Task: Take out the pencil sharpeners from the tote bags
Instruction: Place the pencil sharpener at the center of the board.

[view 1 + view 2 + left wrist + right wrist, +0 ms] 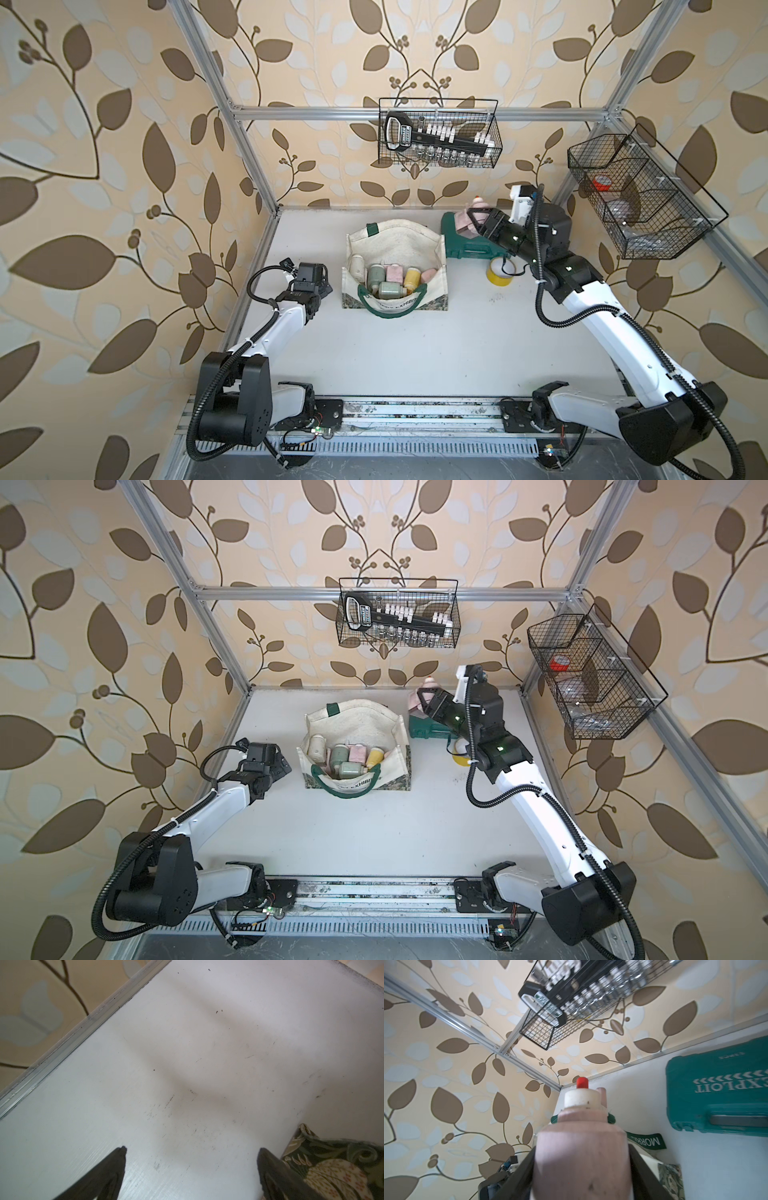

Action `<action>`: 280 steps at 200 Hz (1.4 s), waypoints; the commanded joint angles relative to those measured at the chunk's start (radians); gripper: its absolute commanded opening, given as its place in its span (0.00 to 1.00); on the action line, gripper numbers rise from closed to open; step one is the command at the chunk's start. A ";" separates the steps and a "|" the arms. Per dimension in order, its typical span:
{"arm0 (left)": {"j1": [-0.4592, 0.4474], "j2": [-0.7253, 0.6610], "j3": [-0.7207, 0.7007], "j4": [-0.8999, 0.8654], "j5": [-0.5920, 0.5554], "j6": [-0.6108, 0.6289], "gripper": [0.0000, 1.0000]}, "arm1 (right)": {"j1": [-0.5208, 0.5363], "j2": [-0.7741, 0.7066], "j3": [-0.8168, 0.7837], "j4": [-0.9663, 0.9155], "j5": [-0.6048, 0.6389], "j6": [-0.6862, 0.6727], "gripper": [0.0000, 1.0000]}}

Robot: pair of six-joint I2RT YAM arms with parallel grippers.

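Pink plastic is filling the lower middle of the right wrist view: the right gripper (473, 221) is clamping a pink pencil sharpener (581, 1142), with its white collar and red knob pointing away from the camera. In both top views the pair is hanging above centre and to the right, over the teal tool case (716, 1095) and clear of the tote bag (399, 245). So the carrying-out step is running. The next move is calling for a lowering onto bare table (415, 353) and a release, away from the case and the yellow tape roll (500, 272). The other pencil sharpeners (392, 279), seemingly 6 or 7, are lying in the bag at mid-frame. The left gripper (192, 1151) is hovering empty with jaws spread wide, just left of the bag. The case is showing "EXPLOIT", the bag's front "XHIBIT" with its first letter hidden, and a green tag (652, 1141) "MORR". The label on the tool in the wire basket (440, 99) is proving too small to read.
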 commanded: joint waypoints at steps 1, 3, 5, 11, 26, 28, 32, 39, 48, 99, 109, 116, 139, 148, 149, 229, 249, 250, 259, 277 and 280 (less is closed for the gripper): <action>-0.005 0.005 0.038 -0.004 -0.037 -0.020 0.99 | -0.089 -0.040 -0.072 -0.013 -0.111 0.001 0.39; -0.005 0.005 0.037 -0.005 -0.036 -0.020 0.99 | -0.096 -0.042 -0.078 -0.014 -0.117 0.000 0.39; -0.005 0.005 0.037 -0.004 -0.036 -0.019 0.99 | -0.107 -0.043 -0.085 -0.016 -0.121 -0.004 0.39; -0.005 0.004 0.037 -0.005 -0.035 -0.020 0.99 | -0.130 -0.046 -0.110 -0.019 -0.134 -0.011 0.39; -0.005 0.004 0.037 -0.006 -0.035 -0.020 0.99 | -0.172 -0.042 -0.172 -0.019 -0.154 -0.030 0.39; -0.005 0.004 0.038 -0.006 -0.035 -0.020 0.99 | -0.177 -0.040 -0.182 -0.017 -0.157 -0.032 0.39; -0.005 0.004 0.037 -0.004 -0.036 -0.020 0.99 | -0.183 -0.037 -0.199 -0.011 -0.165 -0.033 0.39; -0.005 0.004 0.036 -0.004 -0.036 -0.020 0.99 | -0.190 -0.030 -0.228 0.004 -0.170 -0.039 0.39; -0.005 0.004 0.036 -0.007 -0.036 -0.020 0.99 | -0.189 -0.018 -0.262 0.023 -0.177 -0.049 0.39; -0.005 0.006 0.038 -0.008 -0.036 -0.019 0.99 | -0.190 0.062 -0.383 0.135 -0.265 -0.073 0.39; -0.005 0.007 0.039 -0.008 -0.035 -0.020 0.99 | -0.190 0.077 -0.393 0.139 -0.271 -0.083 0.40; -0.005 0.008 0.039 -0.010 -0.035 -0.020 0.99 | -0.190 0.086 -0.403 0.144 -0.276 -0.088 0.40; -0.005 0.010 0.041 -0.011 -0.037 -0.020 0.99 | -0.189 0.116 -0.446 0.165 -0.288 -0.103 0.40; -0.005 0.010 0.041 -0.010 -0.038 -0.021 0.99 | -0.190 0.129 -0.463 0.177 -0.291 -0.107 0.40; -0.005 0.010 0.041 -0.010 -0.037 -0.020 0.99 | -0.189 0.130 -0.466 0.178 -0.291 -0.108 0.39; -0.005 0.009 0.041 -0.012 -0.037 -0.021 0.99 | -0.175 0.257 -0.522 0.291 -0.321 -0.114 0.40; -0.005 0.008 0.041 -0.012 -0.039 -0.021 0.99 | -0.170 0.291 -0.524 0.309 -0.326 -0.120 0.39; -0.005 0.008 0.042 -0.013 -0.039 -0.021 0.99 | -0.170 0.292 -0.524 0.311 -0.327 -0.119 0.40; -0.005 0.008 0.040 -0.012 -0.038 -0.022 0.99 | -0.170 0.307 -0.529 0.322 -0.332 -0.119 0.40; -0.005 0.010 0.041 -0.013 -0.036 -0.022 0.99 | -0.170 0.333 -0.539 0.347 -0.340 -0.116 0.40; -0.005 0.010 0.041 -0.013 -0.038 -0.022 0.99 | -0.170 0.337 -0.540 0.350 -0.340 -0.116 0.40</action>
